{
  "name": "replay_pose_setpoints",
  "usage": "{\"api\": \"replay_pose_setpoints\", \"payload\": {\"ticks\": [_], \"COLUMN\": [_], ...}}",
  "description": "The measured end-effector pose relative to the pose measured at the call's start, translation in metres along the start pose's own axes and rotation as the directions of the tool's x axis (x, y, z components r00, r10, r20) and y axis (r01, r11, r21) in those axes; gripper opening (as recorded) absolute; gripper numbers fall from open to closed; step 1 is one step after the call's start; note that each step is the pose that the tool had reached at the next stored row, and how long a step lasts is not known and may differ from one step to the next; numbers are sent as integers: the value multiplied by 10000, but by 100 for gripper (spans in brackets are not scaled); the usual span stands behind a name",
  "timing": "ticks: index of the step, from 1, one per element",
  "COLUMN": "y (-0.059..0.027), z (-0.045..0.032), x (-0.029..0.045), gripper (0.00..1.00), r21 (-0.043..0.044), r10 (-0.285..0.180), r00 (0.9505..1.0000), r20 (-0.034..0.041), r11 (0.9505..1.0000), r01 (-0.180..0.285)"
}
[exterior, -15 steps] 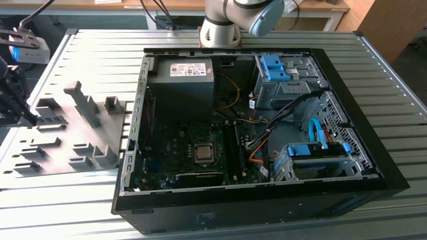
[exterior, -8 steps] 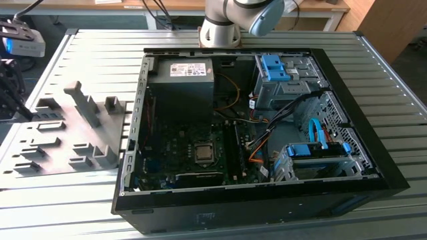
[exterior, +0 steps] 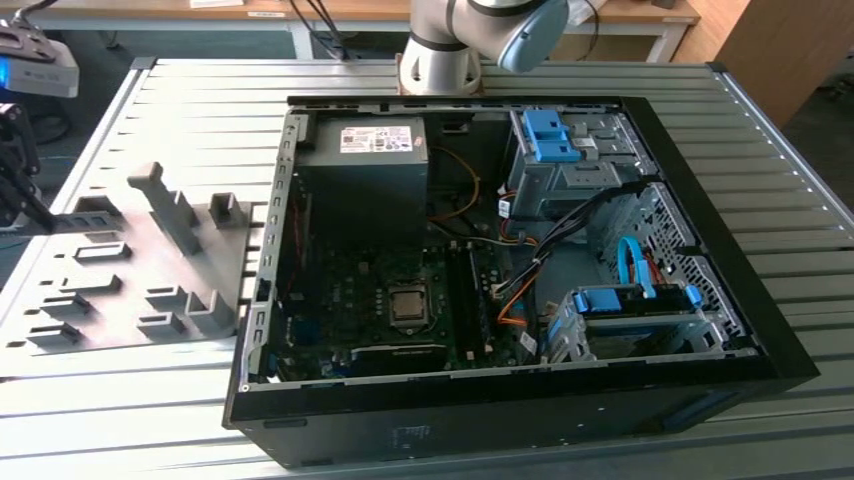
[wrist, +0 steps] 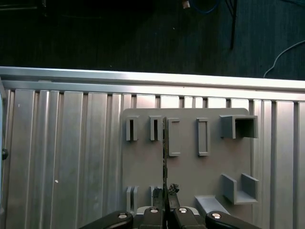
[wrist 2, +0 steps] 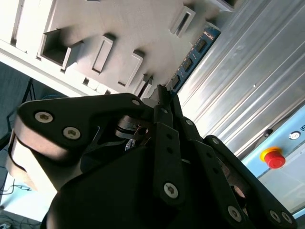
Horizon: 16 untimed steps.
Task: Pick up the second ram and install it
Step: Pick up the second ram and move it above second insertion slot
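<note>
My gripper [wrist: 167, 192] is shut on the second ram [wrist: 165, 152], a thin dark stick seen edge-on in the first wrist view, running out from the fingertips over the gray holder plate [wrist: 190, 171]. In the second wrist view the ram [wrist 2: 191, 56] shows its black chips and blue edge beyond my gripper [wrist 2: 162, 93]. In the exterior view my gripper [exterior: 19, 185] hangs at the far left edge, over the holder plate [exterior: 127, 290], well away from the open computer case [exterior: 534, 400] and its motherboard [exterior: 387, 300].
The holder plate carries raised gray slot blocks [exterior: 180, 215]. Inside the case are a power supply [exterior: 360, 150], blue drive brackets [exterior: 550, 135] and orange and blue cables [exterior: 514, 300]. The ribbed metal table [exterior: 200, 100] surrounds both. The arm's base [exterior: 447, 50] stands behind the case.
</note>
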<state>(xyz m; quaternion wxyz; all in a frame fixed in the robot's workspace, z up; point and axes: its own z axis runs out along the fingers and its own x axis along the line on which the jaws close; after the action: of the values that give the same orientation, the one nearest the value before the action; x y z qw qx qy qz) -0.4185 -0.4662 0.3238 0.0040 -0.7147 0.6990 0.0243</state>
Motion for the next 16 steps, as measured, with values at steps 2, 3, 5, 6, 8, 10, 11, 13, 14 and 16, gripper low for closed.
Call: {"api": "replay_pose_setpoints", "payload": {"ticks": [2,3,5,6,8,10,11,13,14,16], "y": [1,2,3,3,4,5,6,7,8,9], "z": [-39,-57,-94,-112,-152,-191,-211,-253,-275,-320], "x": [-1,-2,-4,-4,-6,-8,-8,-10,-11,-13], "gripper": [14,14,14,14,14,14,14,14,14,14], "r21": [-1,-1,-1,0,-1,0,0,-1,-1,-1], "r10": [0,0,0,0,0,0,0,0,0,0], "r00": [10000,10000,10000,10000,10000,10000,10000,10000,10000,10000], "r20": [0,0,0,0,0,0,0,0,-1,-1], "r11": [10000,10000,10000,10000,10000,10000,10000,10000,10000,10000], "r01": [0,0,0,0,0,0,0,0,0,0]}}
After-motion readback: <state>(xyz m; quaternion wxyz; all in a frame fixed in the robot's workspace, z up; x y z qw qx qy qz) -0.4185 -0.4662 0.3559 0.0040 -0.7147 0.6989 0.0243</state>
